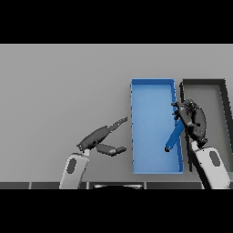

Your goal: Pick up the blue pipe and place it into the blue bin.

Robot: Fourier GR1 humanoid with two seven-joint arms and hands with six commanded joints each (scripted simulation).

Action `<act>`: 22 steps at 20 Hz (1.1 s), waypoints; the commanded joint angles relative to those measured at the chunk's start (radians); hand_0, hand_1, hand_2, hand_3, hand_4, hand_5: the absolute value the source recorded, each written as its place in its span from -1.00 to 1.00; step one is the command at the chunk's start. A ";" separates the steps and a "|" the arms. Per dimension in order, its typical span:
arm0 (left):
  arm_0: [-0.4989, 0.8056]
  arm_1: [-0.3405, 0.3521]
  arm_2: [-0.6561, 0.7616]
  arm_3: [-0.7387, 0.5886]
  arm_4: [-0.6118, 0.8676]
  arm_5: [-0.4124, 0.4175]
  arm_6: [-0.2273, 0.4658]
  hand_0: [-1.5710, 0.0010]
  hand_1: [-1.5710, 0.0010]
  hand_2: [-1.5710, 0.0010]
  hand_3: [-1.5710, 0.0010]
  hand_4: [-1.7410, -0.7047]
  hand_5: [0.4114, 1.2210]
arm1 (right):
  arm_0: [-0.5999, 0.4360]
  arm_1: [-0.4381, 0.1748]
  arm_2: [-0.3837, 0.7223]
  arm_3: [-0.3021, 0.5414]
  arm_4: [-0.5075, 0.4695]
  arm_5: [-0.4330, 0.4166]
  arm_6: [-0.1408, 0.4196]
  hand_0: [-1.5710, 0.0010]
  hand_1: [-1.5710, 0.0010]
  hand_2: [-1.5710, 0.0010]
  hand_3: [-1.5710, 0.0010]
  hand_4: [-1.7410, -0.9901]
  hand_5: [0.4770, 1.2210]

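The left hand [101,136] lies low over the grey bench [59,91], just left of the blue bin [152,86], its fingers stretched out straight toward the bin's left wall and its thumb spread below them; it holds nothing. The blue bin is a long rectangle, its long sides running away from the robot. The blue pipe [173,137] hangs over the bin's right half, tilted, its long axis running from the upper right down to the lower left, its lower end over the bin's floor. Its upper end is hidden inside the right hand [192,119], whose fingers curl round it above the bin's right wall. Just right of the blue bin stands a dark bin [224,98], partly covered by the right arm.
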 commanded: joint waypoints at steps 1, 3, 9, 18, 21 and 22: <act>-0.003 0.000 0.004 -0.002 0.004 -0.001 0.004 1.00 1.00 1.00 1.00 0.66 -0.80 | 0.009 -0.001 0.020 0.034 -0.065 -0.018 -0.060 -0.28 -0.23 -0.18 0.22 -0.23 0.80; -0.005 -0.002 0.002 0.001 0.006 -0.003 0.006 1.00 1.00 1.00 1.00 0.66 -0.79 | 0.014 -0.054 0.091 0.082 -0.196 -0.046 -0.273 0.18 0.21 0.24 0.50 0.08 0.77; -0.016 -0.001 0.003 0.011 0.007 0.001 0.001 1.00 1.00 1.00 1.00 0.67 -0.81 | -0.139 -0.405 0.510 0.131 -0.479 -0.062 -0.435 0.79 0.79 0.80 0.87 0.55 0.26; -0.003 0.001 -0.002 0.000 0.005 0.003 0.003 1.00 1.00 1.00 1.00 0.66 -0.85 | -0.465 -0.516 0.899 0.151 -0.821 -0.137 -0.195 0.75 0.88 0.95 0.98 0.56 -0.16; -0.006 0.000 -0.001 0.002 -0.002 0.008 0.012 1.00 1.00 1.00 1.00 0.65 -0.84 | -0.478 -0.511 0.884 0.174 -0.844 -0.130 -0.169 0.79 0.88 0.96 0.99 0.57 -0.11; -0.007 0.004 0.006 0.002 0.004 0.006 0.007 1.00 1.00 1.00 1.00 0.65 -0.84 | -0.478 -0.512 0.892 0.171 -0.838 -0.129 -0.162 0.73 0.87 0.97 0.99 0.57 -0.12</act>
